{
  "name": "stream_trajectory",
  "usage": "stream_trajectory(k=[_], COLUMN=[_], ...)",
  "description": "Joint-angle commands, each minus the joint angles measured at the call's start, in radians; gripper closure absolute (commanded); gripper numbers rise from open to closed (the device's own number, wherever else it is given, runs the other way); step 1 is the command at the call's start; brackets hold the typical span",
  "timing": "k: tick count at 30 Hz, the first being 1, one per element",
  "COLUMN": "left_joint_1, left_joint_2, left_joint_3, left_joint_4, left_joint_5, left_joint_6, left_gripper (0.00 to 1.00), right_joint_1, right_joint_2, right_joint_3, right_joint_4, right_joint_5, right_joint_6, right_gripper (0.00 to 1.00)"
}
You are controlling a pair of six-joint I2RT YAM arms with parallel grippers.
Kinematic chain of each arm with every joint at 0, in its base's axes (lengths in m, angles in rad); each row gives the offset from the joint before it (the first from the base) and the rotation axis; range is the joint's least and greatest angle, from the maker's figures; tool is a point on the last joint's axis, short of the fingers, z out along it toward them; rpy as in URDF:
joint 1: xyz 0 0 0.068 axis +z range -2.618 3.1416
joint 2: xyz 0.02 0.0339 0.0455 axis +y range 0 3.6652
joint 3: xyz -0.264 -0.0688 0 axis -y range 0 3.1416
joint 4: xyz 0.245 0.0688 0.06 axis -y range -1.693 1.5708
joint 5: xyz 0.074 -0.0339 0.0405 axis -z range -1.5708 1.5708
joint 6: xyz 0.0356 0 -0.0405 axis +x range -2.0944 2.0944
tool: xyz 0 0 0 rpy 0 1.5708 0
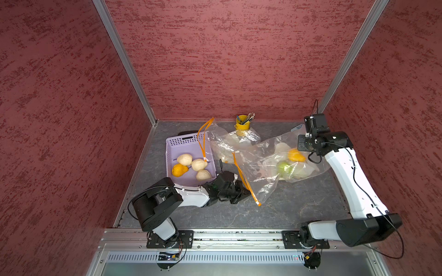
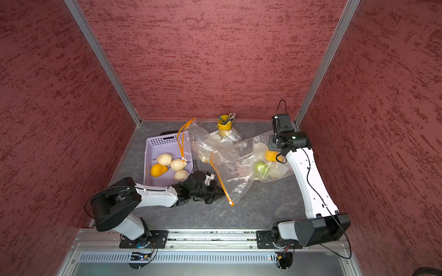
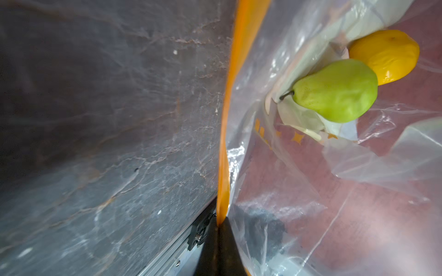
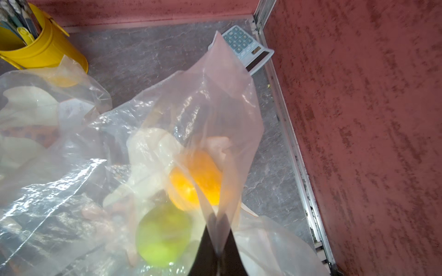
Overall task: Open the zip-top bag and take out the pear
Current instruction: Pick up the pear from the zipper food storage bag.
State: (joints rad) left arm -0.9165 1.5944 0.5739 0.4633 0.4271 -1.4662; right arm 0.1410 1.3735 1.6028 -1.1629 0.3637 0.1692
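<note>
A clear zip-top bag [image 1: 260, 165] [image 2: 235, 167] lies crumpled at the centre right of the table. Inside it are a green pear [image 1: 284, 167] [image 3: 334, 90] [image 4: 162, 236] and an orange-yellow pear [image 1: 296, 155] [image 3: 385, 56] [image 4: 196, 181]. My left gripper [image 1: 244, 190] [image 3: 218, 224] is shut on the bag's orange zip strip [image 1: 242, 179] [image 3: 229, 119] at its near end. At the far end, by the orange-yellow pear, my right gripper [image 1: 303, 143] [image 4: 218, 239] is shut on a fold of the bag's plastic.
A lilac basket [image 1: 184, 143] with several pears stands left of the bag. A second clear bag [image 1: 229, 143] lies behind, its orange strip hanging into the basket. A yellow cup of pens [image 1: 242, 123] and a calculator [image 4: 246, 45] sit by the back wall.
</note>
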Motion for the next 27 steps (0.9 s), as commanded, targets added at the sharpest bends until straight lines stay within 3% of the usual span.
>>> stream_trajectory(k=[1, 7, 8, 10, 11, 12, 16, 19, 23, 27], left_joint_1=[0.01, 0.011, 0.017, 0.034, 0.041, 0.05, 0.082, 0.109, 0.129, 0.12], left_joint_2=[-0.025, -0.056, -0.049, -0.048, -0.063, -0.083, -0.176, -0.192, -0.092, -0.037], left_joint_3=[-0.042, -0.043, -0.036, -0.032, -0.024, -0.015, -0.003, 0.022, 0.113, 0.088], left_joint_4=[-0.055, -0.101, -0.091, -0.068, -0.102, -0.154, -0.296, -0.359, -0.385, -0.298], left_joint_5=[0.007, -0.004, 0.001, 0.002, -0.006, -0.02, -0.048, -0.05, 0.019, 0.07], left_joint_6=[0.047, 0.107, 0.109, 0.11, 0.12, 0.135, 0.193, 0.248, 0.305, 0.263], left_gripper=[1.0, 1.0, 0.96, 0.77, 0.61, 0.53, 0.4, 0.39, 0.42, 0.48], right_joint_1=[-0.008, -0.008, -0.008, -0.008, -0.008, -0.008, -0.014, -0.024, -0.024, -0.026], right_joint_2=[0.015, -0.026, -0.035, -0.045, -0.047, -0.047, -0.055, -0.058, -0.075, -0.073], right_joint_3=[0.042, -0.022, -0.045, -0.088, -0.113, -0.138, -0.233, -0.281, -0.335, -0.361], right_joint_4=[-0.036, 0.012, 0.03, 0.052, 0.06, 0.067, 0.101, 0.13, 0.161, 0.158], right_joint_5=[0.091, 0.056, 0.034, 0.017, 0.014, 0.015, 0.012, -0.022, -0.049, -0.053], right_joint_6=[-0.044, -0.056, -0.052, -0.045, -0.045, -0.047, -0.038, -0.024, -0.007, -0.001], right_gripper=[1.0, 1.0, 1.0, 1.0, 1.0, 1.0, 1.0, 1.0, 1.0, 0.99])
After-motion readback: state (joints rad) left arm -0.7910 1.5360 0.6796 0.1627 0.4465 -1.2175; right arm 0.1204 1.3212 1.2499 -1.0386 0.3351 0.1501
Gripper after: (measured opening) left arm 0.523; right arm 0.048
